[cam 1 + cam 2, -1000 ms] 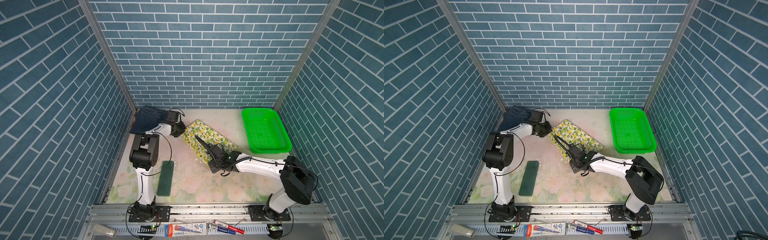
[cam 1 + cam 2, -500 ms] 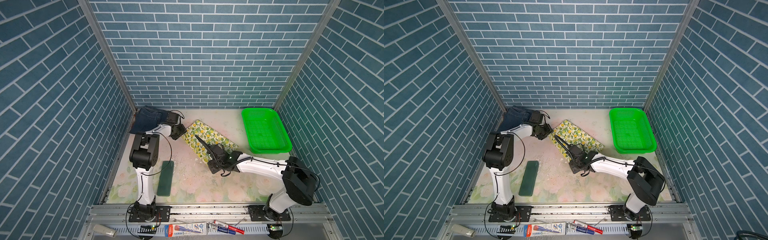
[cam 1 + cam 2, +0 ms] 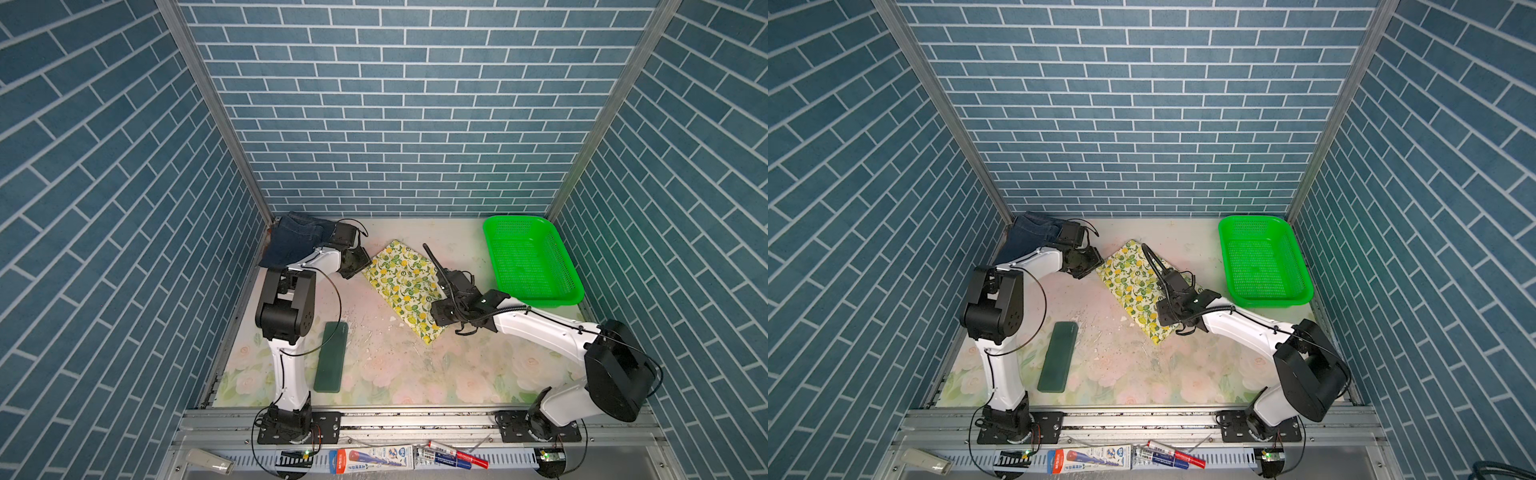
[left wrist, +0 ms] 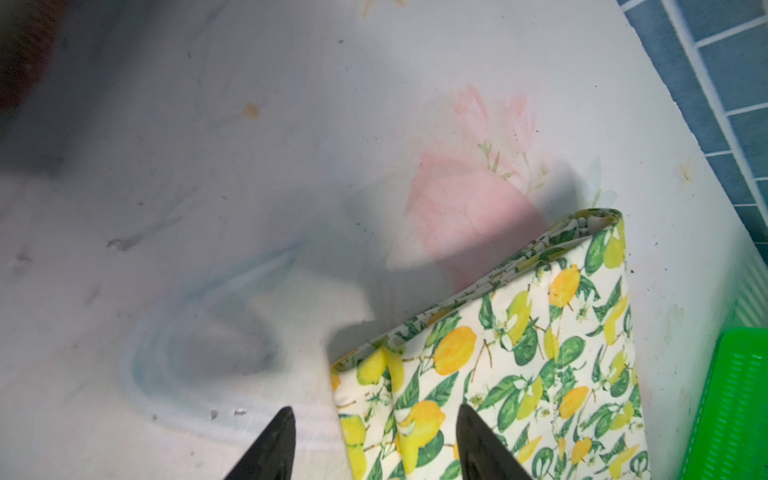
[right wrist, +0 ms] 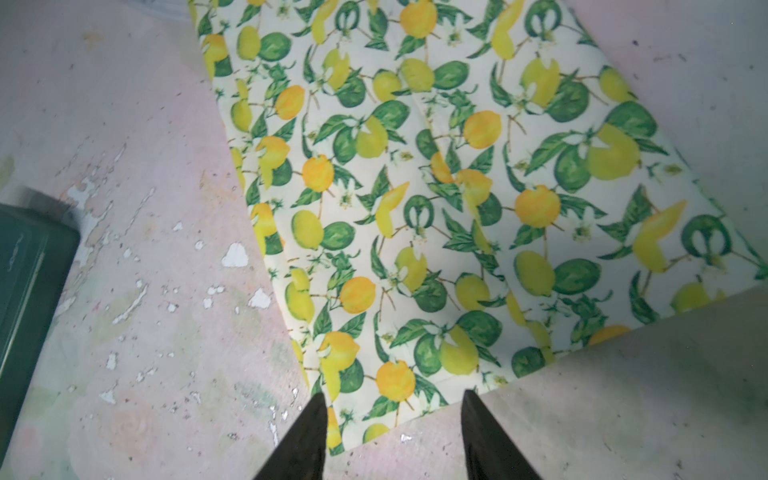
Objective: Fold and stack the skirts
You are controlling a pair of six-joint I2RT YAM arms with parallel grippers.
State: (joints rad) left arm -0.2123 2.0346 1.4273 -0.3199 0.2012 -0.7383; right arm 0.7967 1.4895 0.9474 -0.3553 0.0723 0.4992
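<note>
I see a robot lab booth: blue brick-print wall panels (image 3: 395, 124), an aluminium base rail (image 3: 415, 424), and a worn floral tabletop (image 3: 395, 374).

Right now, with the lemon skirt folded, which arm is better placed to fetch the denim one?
Left, I'd judge. The left gripper, open, hangs at the far end of the lemon skirt, right beside the denim skirt in the back corner. The right gripper, also open, is at its near end.

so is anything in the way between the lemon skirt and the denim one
Only the left gripper, jaws open, sitting at the lemon skirt corner on the side facing the denim skirt. Otherwise that stretch of table looks bare.
</note>
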